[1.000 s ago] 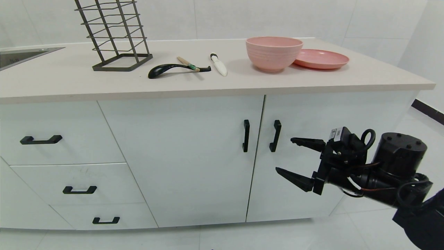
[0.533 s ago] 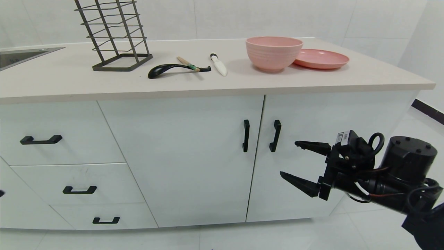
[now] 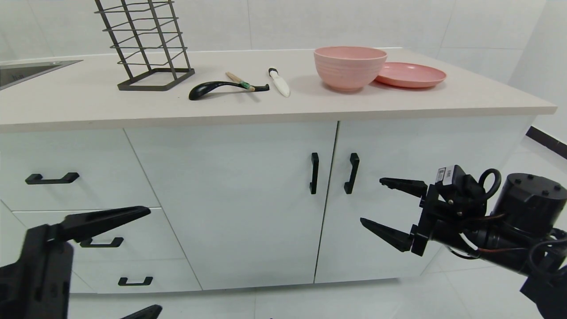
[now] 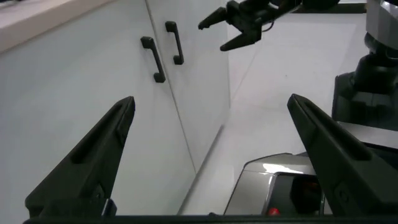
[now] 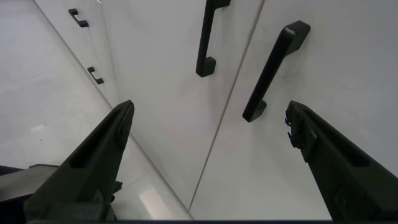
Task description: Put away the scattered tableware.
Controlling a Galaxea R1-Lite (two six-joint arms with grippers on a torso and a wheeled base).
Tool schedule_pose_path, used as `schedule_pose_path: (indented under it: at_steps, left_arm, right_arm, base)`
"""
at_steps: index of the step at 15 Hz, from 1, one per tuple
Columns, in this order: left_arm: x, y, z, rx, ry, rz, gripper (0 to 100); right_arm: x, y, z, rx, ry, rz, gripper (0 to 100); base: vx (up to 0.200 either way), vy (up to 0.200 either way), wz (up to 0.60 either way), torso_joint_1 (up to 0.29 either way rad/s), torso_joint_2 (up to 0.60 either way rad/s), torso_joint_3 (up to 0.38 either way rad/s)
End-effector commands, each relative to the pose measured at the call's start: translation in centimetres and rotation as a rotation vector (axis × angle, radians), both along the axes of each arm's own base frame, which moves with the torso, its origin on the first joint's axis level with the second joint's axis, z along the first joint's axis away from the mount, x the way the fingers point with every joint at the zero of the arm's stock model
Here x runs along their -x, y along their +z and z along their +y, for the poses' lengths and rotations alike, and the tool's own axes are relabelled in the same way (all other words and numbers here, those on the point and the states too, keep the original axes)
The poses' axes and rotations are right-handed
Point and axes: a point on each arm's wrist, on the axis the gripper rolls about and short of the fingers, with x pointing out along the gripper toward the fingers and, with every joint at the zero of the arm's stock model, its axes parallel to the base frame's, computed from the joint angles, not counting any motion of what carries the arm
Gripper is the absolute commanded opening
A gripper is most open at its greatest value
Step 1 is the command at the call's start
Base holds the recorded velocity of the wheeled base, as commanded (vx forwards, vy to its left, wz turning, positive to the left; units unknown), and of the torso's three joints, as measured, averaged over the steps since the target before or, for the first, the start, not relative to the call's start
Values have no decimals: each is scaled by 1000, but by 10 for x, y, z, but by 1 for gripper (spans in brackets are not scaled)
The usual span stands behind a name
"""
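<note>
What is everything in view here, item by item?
bowl: one, pink, counter's right part.
plate: one, pink, just right of the bowl.
spoon: one, black, counter middle.
wooden stick: one, tan with green band, at the spoon's handle.
white utensil: one, black-ended, between spoon and bowl.
wire rack: one, dark, left of the spoon.
sink: one, metal, counter's far left.
counter: one, beige, above white cabinets.
door handles: two, black, upright, cabinet doors.
drawer handles: three, black, left drawers.
left gripper: one, black, open, before the drawers.
right gripper: one, black, open, before the right door.
</note>
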Motion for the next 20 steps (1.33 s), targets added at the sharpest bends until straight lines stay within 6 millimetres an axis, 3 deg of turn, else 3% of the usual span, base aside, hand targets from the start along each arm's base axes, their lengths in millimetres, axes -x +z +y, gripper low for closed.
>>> schedule_pose_path:
  at_steps: [1,3,7,12,15,20]
  left_arm:
    - [-37,-18,-15,-35,-44,111,100]
    - [-69,-29,-32,-29,-85,100,100]
    - [-89,-46,-83,-28,-261,131,100]
    - [-118,-51,-123,-29,-318,112,100]
    - [-140,-44,-162,2,-368,57,100]
    - [-163,-40,-189,35,-351,28,100]
  right_arm:
    - [1,3,0,-3,3,-11,100]
    - [1,2,0,-2,5,-8,100]
    - [1,2,0,-2,3,-8,100]
    - [-2,2,2,-3,8,-9,100]
    - [-8,3,5,-9,29,-27,100]
    - [-28,-3,12,-12,46,-36,100]
  base:
    - [0,0,0,0,0,0]
    - [0,0,0,0,0,0]
    - [0,0,0,0,0,0]
    - [0,0,0,0,0,0]
    - [0,0,0,0,0,0]
    - [0,0,0,0,0,0]
